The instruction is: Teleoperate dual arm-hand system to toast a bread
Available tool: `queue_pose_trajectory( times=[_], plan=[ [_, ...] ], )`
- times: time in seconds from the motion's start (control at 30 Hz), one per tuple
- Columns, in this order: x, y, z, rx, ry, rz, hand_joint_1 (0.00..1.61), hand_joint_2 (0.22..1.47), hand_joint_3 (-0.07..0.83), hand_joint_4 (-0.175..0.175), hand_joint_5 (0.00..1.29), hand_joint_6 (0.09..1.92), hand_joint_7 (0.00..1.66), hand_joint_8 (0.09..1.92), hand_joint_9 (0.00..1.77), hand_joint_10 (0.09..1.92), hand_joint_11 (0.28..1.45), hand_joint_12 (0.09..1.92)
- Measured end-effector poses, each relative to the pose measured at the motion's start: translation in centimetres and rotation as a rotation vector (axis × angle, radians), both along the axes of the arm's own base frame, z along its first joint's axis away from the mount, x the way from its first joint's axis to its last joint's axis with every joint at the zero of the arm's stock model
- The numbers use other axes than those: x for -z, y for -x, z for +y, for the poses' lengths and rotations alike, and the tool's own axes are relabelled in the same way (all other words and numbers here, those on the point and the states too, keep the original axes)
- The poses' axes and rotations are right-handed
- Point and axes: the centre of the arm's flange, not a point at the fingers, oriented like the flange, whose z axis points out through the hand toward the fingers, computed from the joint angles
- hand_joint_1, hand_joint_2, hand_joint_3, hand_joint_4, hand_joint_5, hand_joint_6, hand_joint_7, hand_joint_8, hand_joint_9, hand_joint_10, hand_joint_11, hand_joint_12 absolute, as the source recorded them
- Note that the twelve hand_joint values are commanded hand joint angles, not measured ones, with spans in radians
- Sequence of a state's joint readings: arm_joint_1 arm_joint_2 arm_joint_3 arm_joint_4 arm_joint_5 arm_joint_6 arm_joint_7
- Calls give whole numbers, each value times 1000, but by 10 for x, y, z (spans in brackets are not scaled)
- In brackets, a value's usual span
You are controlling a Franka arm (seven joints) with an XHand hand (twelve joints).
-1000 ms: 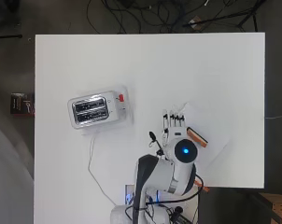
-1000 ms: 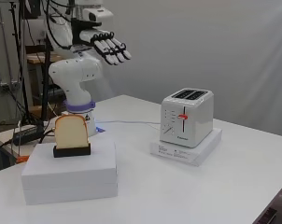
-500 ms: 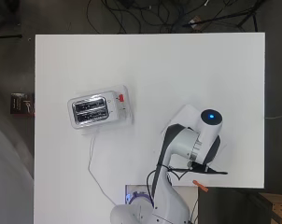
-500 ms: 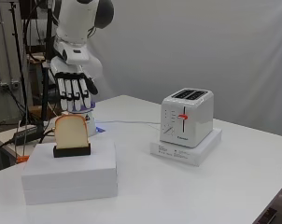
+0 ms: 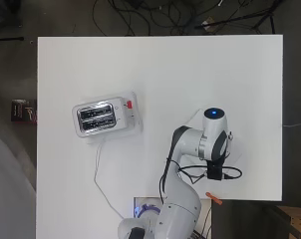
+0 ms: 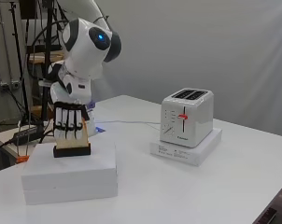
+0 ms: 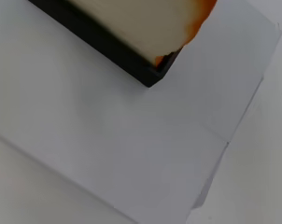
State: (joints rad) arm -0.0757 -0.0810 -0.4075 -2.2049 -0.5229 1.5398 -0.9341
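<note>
The robot hand (image 6: 70,123) has swung down from high above the table (image 6: 234,186) to the bread slice (image 6: 83,135) standing in its black holder (image 6: 72,150) on the white box (image 6: 71,170), fingers straight against the slice and not yet gripping, so pickup looks imminent, the toaster (image 6: 186,116) waiting well to the right.

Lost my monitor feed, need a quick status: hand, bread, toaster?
Hand down over the bread slice, fingers straight, no grasp visible. Slice upright in black holder on white box. Toaster slots empty, path clear.
</note>
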Motion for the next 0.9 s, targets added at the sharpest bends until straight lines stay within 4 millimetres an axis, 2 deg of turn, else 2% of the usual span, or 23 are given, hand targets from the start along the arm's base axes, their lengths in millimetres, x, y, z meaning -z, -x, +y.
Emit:
queue_pose_trajectory(
  times=[0.03,0.07,0.1,0.13,0.27,0.33,0.4,0.47,0.57,0.63,0.67,0.73,0.77,0.8,0.9],
  plan=[
    [2,0,0,-3,-4,0,974,1067,-32,-96,686,696,900,594,1048,518,707,373],
    [7,-1,1,-8,-24,2,1118,1096,-24,-135,758,878,1017,748,1190,593,701,680],
    [15,-3,2,-10,-48,10,1191,1109,-12,-156,788,988,1085,815,1280,568,676,877],
    [23,-6,3,-11,-68,21,1226,1117,-8,-166,800,1050,1120,841,1339,502,658,974],
    [52,-6,-2,14,-130,54,1254,1125,0,-175,790,1139,1156,833,1453,209,648,1014],
    [55,3,-14,56,-115,63,1254,1128,1,-175,783,1143,1156,838,1479,139,645,1004],
    [47,21,-35,111,-86,41,1253,1131,1,-175,780,1128,1143,873,1502,106,642,1013],
    [41,48,-64,190,-84,3,1254,1130,0,-175,790,1102,1143,885,1522,93,638,1031],
    [46,93,-104,311,-99,-30,1258,1121,-1,-175,813,1061,1158,866,1546,87,633,1044],
    [53,112,-119,362,-112,-45,1260,1118,-1,-175,821,1047,1165,856,1556,87,631,1045],
    [56,115,-122,369,-119,-55,1260,1117,-1,-175,822,1045,1167,853,1559,87,629,1044],
    [56,102,-112,335,-128,-78,1261,1112,-1,-175,829,1039,1181,823,1565,87,628,1026],
    [52,82,-97,281,-130,-98,1262,1110,-1,-175,829,1049,1195,786,1562,87,628,1009],
    [46,61,-78,222,-129,-117,1263,1108,-1,-175,827,1061,1206,756,1558,87,626,997],
    [14,-1,-5,21,-114,-186,1263,1106,-1,-175,825,1074,1219,722,1553,87,625,982]
  ],
)
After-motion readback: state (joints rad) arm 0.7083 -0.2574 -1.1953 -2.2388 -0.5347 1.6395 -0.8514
